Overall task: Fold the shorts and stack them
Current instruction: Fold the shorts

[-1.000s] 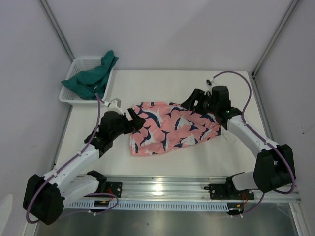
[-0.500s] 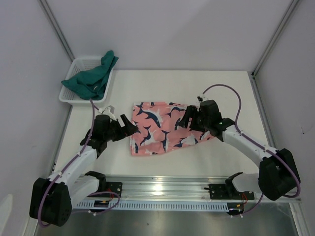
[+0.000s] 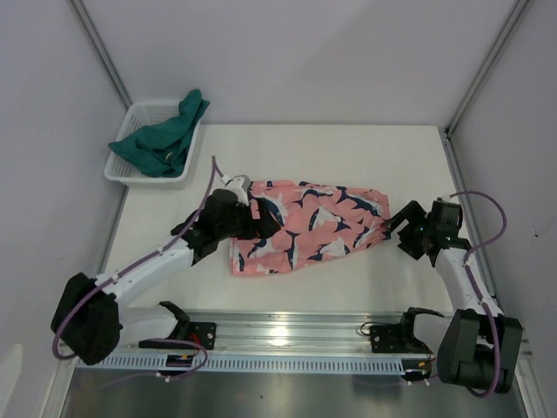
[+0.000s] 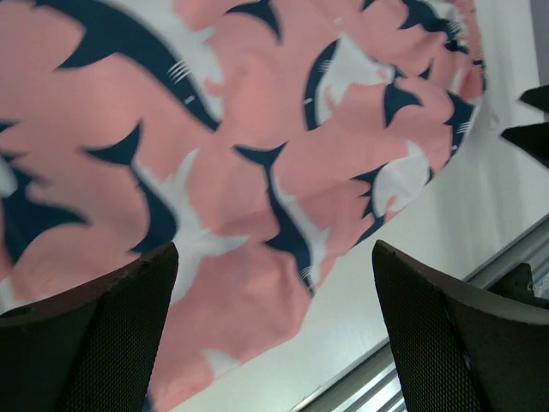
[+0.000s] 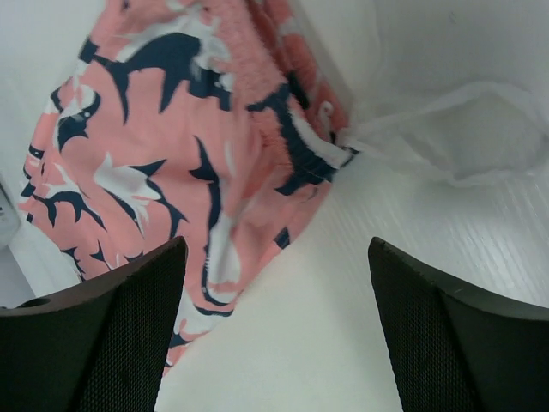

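Left jaws gape empty over the pink shorts (image 3: 305,228) lying flat, right jaws open and empty beside them, seemingly lining up a fold.

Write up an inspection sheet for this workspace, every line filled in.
Surface: white table, no stains seen.
Job's things: shark-print shorts lie mid-table, folded in half; teal shorts bunched in the basket, draped over its rim.
Clutter: white mesh basket at the far left corner.
Grippers: left gripper open over the shark-print shorts' left end; right gripper open beside their right end, holding nothing.
Cables: purple cable looped at each arm, off the fabric.
Surroundings: pale enclosure walls; metal rail along the near edge.
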